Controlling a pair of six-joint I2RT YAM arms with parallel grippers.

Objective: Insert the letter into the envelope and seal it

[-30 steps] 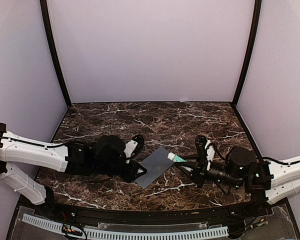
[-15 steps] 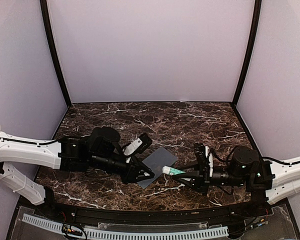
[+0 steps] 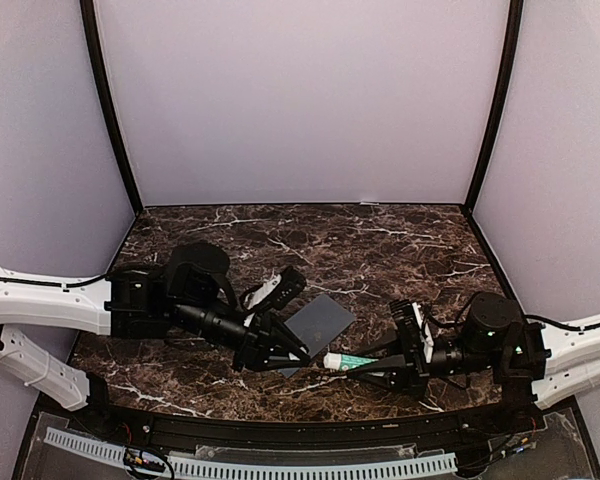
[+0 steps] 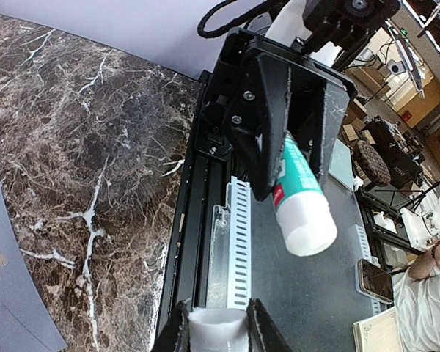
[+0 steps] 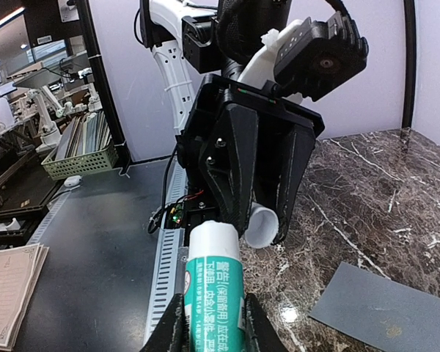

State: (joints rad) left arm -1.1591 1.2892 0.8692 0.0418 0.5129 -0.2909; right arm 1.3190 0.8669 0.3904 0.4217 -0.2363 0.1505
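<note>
The grey-blue envelope lies flat on the marble table; it also shows in the left wrist view and the right wrist view. The cream-white letter is not in view. My right gripper is shut on a white-and-green glue stick, held level and pointing left. My left gripper is shut on a small white cap. The cap's open end faces the stick's white tip, with a small gap between them. Both are raised near the table's front edge.
A black rail with a white slotted strip runs along the near edge, below the two grippers. Purple walls close the back and sides. Both arms lie low across the front of the table.
My right gripper has carried the glue stick off the envelope, toward the near edge. My left gripper has moved right to face it. The envelope has stayed in place.
</note>
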